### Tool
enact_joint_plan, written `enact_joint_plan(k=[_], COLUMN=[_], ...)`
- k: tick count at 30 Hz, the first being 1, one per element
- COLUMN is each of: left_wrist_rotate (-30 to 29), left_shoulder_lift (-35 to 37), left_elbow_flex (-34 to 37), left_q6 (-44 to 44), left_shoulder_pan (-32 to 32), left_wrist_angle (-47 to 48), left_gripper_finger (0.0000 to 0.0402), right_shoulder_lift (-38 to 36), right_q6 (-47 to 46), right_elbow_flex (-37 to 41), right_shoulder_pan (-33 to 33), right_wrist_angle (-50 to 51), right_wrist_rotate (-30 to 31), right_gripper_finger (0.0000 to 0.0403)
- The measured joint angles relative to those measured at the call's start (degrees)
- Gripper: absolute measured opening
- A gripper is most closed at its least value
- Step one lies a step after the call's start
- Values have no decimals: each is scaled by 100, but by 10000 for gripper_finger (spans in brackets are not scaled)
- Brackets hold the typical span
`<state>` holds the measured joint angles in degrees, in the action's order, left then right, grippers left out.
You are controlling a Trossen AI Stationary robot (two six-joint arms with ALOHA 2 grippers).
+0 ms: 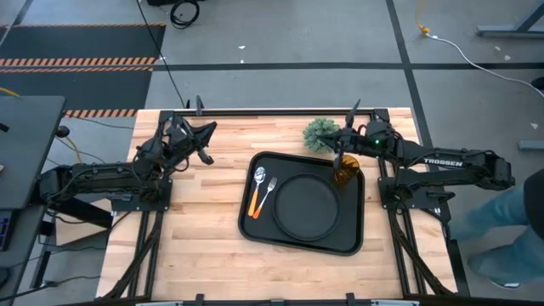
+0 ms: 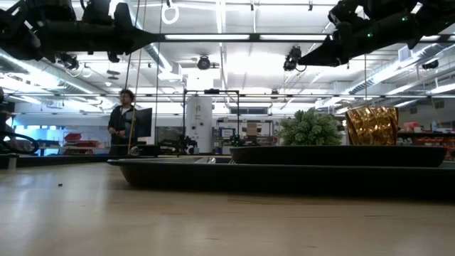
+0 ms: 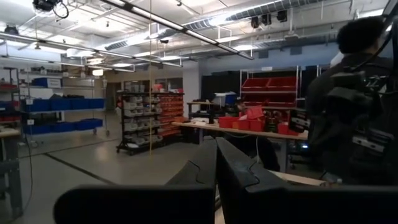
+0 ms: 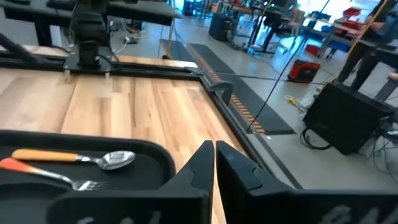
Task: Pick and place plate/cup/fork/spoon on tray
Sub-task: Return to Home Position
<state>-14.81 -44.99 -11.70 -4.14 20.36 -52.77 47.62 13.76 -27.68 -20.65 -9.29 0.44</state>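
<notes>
The black tray (image 1: 255, 228) lies on the wooden table, right of centre. On it lie the round black plate (image 1: 306, 206), the fork (image 1: 269, 194) and the spoon (image 1: 259, 180) side by side at its left end, and the amber cup (image 1: 345, 173), upright in its far right corner. The cup also shows in the low view (image 2: 371, 126). My right gripper (image 1: 338, 156) is shut and empty, high above the tray's far edge beside the cup (image 4: 214, 157). My left gripper (image 1: 206, 143) is shut and empty above the table's far left part (image 3: 216, 163).
A fuzzy green plant ball (image 1: 321, 133) sits on the table just beyond the tray's far edge, close to my right gripper. Bare wood lies left of the tray and along the near edge. A person stands in the room beyond the table (image 2: 124, 121).
</notes>
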Motion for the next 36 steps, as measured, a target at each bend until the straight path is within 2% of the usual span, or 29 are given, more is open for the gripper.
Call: enact_joint_plan(k=[10,19,36], left_wrist_rotate=[9,7,7], left_shoulder_lift=[0,0,0], left_elbow_flex=[0,0,0], left_q6=[-99,-151,-110], left_shoulder_pan=[2,9,9], left_wrist_angle=[-97,-105,-101], left_gripper_finger=[7,7,7], right_shoulder_lift=[-83,-88,-88], right_q6=[80,143,79], right_elbow_flex=[-2,-2,-2], right_shoulder_pan=[5,5,5], right_wrist_angle=[-532,-543,-567], right_wrist_rotate=[282,287,289], right_gripper_finger=[6,24,22])
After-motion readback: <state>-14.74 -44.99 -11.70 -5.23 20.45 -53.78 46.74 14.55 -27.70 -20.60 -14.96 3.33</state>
